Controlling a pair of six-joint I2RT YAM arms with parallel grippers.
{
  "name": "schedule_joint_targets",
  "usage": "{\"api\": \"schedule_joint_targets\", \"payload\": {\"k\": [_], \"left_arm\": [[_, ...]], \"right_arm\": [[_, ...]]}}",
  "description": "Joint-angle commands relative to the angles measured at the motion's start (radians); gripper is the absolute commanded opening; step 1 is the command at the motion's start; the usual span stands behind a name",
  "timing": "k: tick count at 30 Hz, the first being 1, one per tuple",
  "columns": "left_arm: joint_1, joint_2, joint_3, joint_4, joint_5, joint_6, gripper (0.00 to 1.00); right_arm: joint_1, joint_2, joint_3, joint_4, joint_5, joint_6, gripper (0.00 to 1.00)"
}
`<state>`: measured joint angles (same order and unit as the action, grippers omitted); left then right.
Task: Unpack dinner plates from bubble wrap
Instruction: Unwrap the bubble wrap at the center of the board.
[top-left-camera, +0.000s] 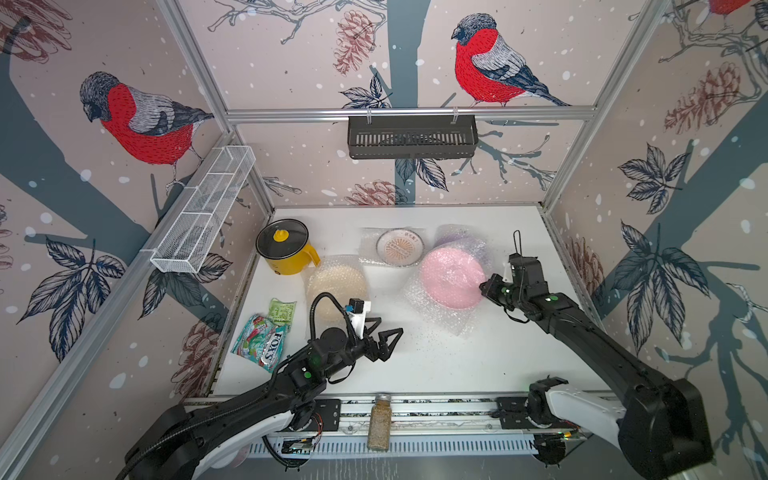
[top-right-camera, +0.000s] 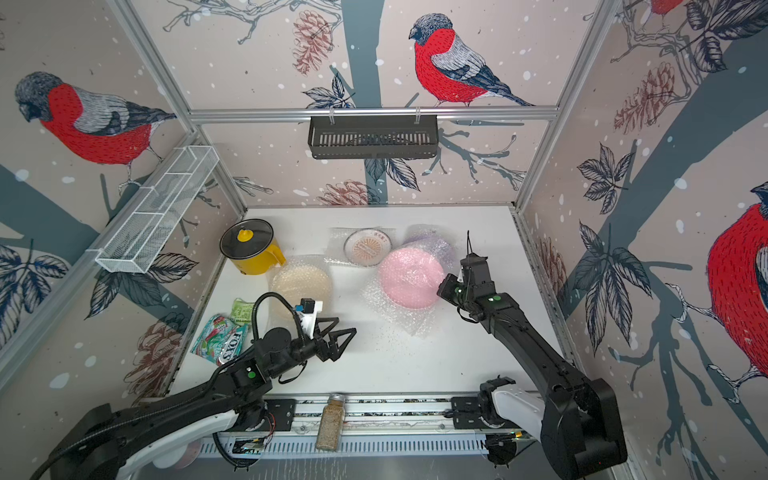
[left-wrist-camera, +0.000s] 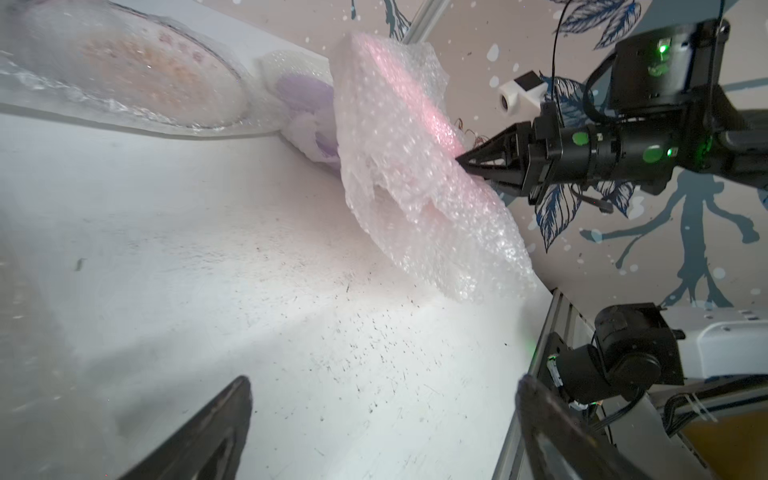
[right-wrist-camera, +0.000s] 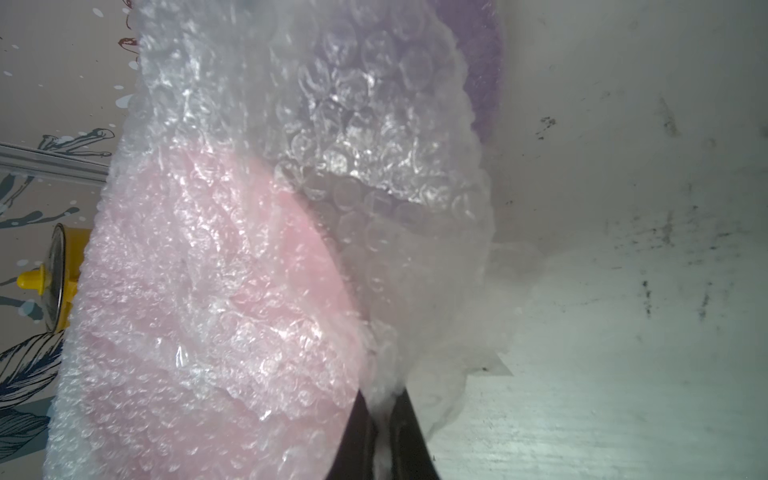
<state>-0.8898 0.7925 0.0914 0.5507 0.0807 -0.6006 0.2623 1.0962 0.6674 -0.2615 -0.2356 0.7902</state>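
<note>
The right jaws are pinched shut on a fold of the clear bubble wrap (right-wrist-camera: 386, 291) covering the plain pink round plate (top-left-camera: 452, 277). In the right wrist view the crinkled sheet is bunched between the two dark tips, with the pink rim just beside them. In the left wrist view this wrapped plate stands tilted: the edge at the right jaws is raised off the white table (top-left-camera: 457, 365), while loose wrap hangs from it down to the table.

Just past the pink plate, farther from the right jaws, lies the plain lilac round plate (top-left-camera: 463, 241). It is wrapped too and partly hidden behind the pink one. Beyond that pair, well apart from the right jaws, the white round plate with orange sunburst print (top-left-camera: 400, 248) lies flat in its own sheet.

The left jaws stand wide open with nothing between them, over bare table. The pink plate is ahead of their tips, well apart. The plain cream round plate (top-left-camera: 337, 286), wrapped, lies near the left jaws, off to their side toward the back wall. Past it stands a yellow pot with a black glass lid (top-left-camera: 286, 249). Colourful glossy snack bags (top-left-camera: 262, 340) lie behind the left jaws, beside that arm.
</note>
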Motion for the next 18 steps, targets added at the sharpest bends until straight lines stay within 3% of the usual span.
{"api": "schedule_joint_targets", "payload": {"k": [1, 9, 18], "left_arm": [[-0.043, 0.104, 0.021, 0.222, -0.008, 0.019, 0.97], [-0.121, 0.389, 0.125, 0.430, -0.017, 0.040, 0.93], [-0.128, 0.554, 0.247, 0.438, -0.088, 0.022, 0.82]], "right_arm": [[-0.023, -0.016, -0.008, 0.041, -0.086, 0.035, 0.09], [-0.049, -0.049, -0.019, 0.059, -0.146, 0.068, 0.09], [-0.053, -0.074, -0.022, 0.063, -0.183, 0.086, 0.09]]}}
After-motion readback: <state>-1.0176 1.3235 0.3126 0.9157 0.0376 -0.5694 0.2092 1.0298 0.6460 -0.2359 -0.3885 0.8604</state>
